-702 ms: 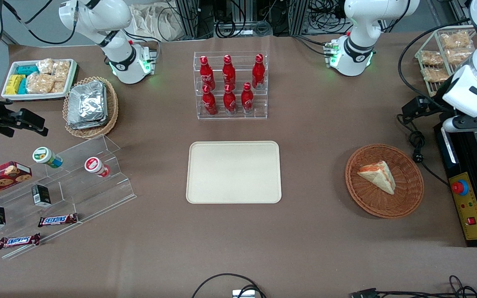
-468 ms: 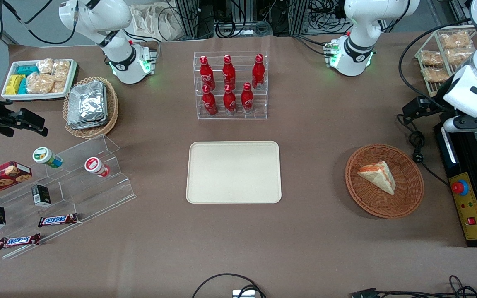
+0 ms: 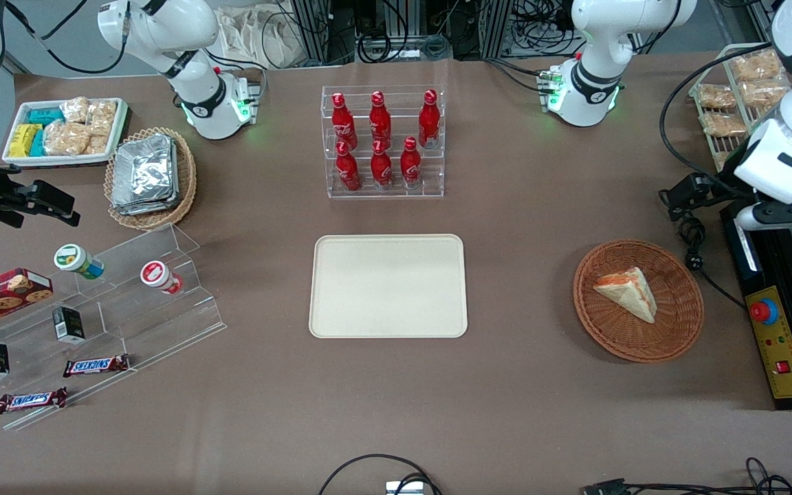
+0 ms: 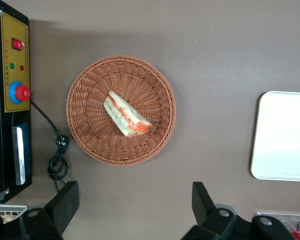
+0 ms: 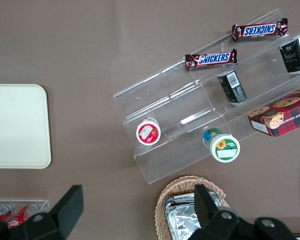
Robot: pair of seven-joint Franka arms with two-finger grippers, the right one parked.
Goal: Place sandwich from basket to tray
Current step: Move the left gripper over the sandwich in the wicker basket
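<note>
The sandwich [image 3: 626, 293] lies in the reddish wicker basket [image 3: 671, 340], well apart from the bare cream tray [image 3: 388, 286] at mid-table, while the left arm's gripper [image 4: 132, 205] hangs above the table near the basket, fingers [image 4: 65, 202] spread wide, holding nothing.

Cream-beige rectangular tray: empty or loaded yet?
Empty: the tray is bare, the triangular sandwich lies in the reddish-brown wicker basket, gripper open above.

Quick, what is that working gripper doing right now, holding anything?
Left gripper: open, holding nothing, hovering apart from the sandwich in the basket.
</note>
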